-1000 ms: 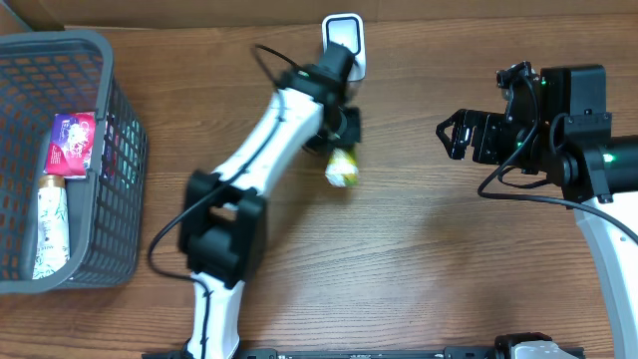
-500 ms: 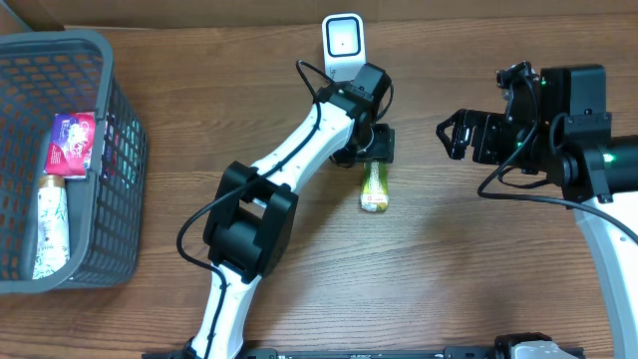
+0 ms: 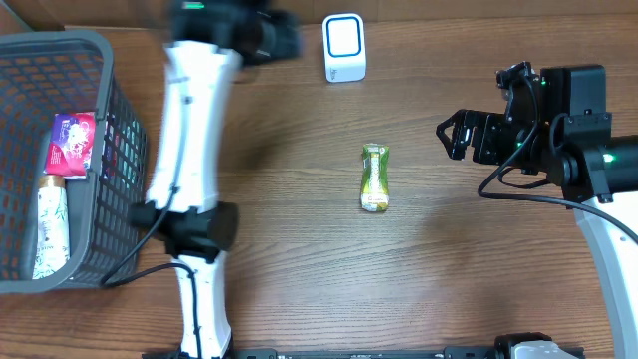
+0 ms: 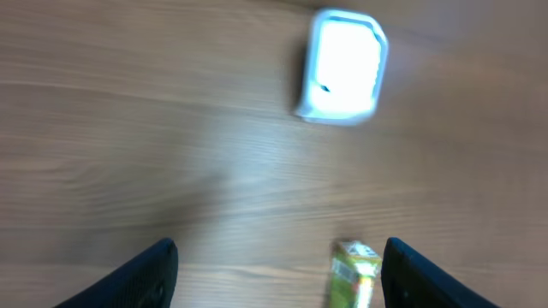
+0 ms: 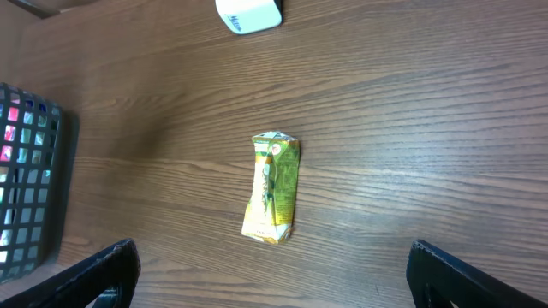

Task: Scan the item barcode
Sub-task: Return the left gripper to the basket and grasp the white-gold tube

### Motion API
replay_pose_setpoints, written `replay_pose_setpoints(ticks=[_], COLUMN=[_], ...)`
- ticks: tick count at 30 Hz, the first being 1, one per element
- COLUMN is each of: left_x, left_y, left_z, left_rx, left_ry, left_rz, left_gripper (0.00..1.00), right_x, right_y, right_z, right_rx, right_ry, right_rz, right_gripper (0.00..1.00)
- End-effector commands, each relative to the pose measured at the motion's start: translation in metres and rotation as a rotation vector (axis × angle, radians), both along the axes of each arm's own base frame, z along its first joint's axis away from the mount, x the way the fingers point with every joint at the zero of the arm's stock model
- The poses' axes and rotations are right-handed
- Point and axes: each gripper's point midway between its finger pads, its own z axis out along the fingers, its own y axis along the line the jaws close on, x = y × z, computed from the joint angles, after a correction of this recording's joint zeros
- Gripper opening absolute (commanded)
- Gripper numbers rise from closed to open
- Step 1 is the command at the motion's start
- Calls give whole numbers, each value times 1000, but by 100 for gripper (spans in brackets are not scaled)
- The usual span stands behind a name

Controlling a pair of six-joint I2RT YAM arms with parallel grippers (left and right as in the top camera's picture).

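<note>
1. My left gripper (image 4: 282, 278) is up over the far side of the table (image 3: 478, 269), and its jaws are apart with nothing between them, only bare wood.
2. From my left wrist, the white scanner (image 4: 342, 64) sits ahead of me, blurred but plain enough. The item's top end just peeks in at the bottom edge, nearer my right-hand finger.
3. My right gripper (image 5: 274, 278) hangs at the right side of the table with its jaws spread wide. It grips nothing.
4. The green and yellow packet (image 3: 374, 178) lies flat on the wood near the middle of the table, free of both my grippers. It lies lengthwise, with one end turned toward the scanner but well short of it.
5. I cannot make out a barcode on the packet from any view.
6. Far left stands the grey basket (image 3: 60, 40), with a pink packet (image 3: 72, 143) and a white bottle (image 3: 50, 224) lying inside.
7. Overhead, my left arm runs up alongside the basket, and its gripper end is a blur near the top edge.
</note>
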Motion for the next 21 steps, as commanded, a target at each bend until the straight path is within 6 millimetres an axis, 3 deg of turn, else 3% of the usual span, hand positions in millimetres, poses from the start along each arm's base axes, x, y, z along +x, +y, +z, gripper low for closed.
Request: replay_pose_setpoints(ticks=[1,5,11,12,16,17,21], left_x=[-17,-31,-63,-77,-111,-130,-167], left_y=[75,137,217,237,276,295,328], left_z=[52,80,94,91,75,63,27], left_rx=[24,4,0,11,43,61,73], left_ry=[-109,-180,-188,-158,-61,2,158], left_rz=[140,231,406,464,591,657,778], left_gripper=[67,65,64,63,60,59,58], right_x=[2,2,-3,-4,-3,-2,0], right_y=[3,3,2,2,2,2,3], right_z=[7,7,3,2,3,4,5], right_rx=[7,7,7,6,7,7,8], right_ry=[-20,-20,9,15,10,3,-6], right_rz=[11,11,9,9,9,9,9], right_gripper=[100,100,100,100,100,100,100])
